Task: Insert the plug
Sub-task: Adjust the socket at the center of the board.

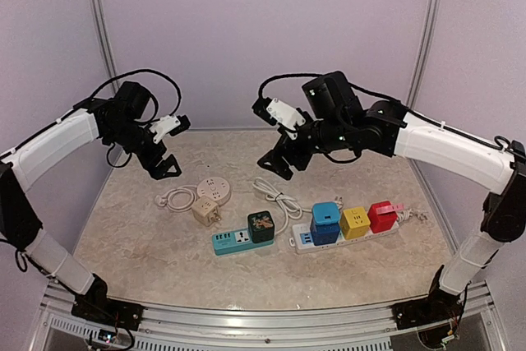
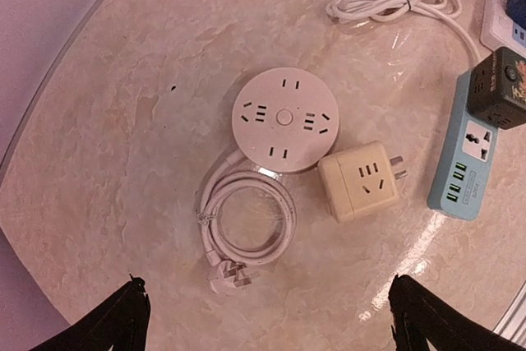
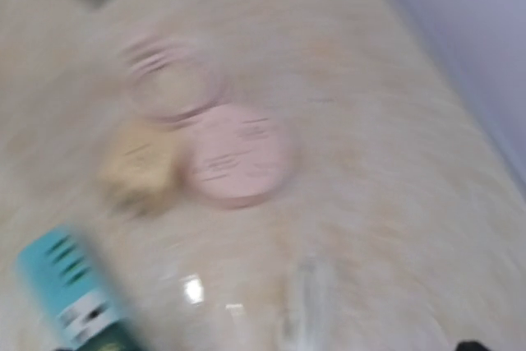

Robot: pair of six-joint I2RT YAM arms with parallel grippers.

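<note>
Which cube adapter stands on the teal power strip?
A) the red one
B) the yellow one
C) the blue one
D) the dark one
D: the dark cube stands on the teal power strip, while the blue cube, yellow cube and red cube stand on the white strip.

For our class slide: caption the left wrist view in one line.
Open left claw hovers over a round white socket hub, its coiled cord and a cream cube adapter.
</note>
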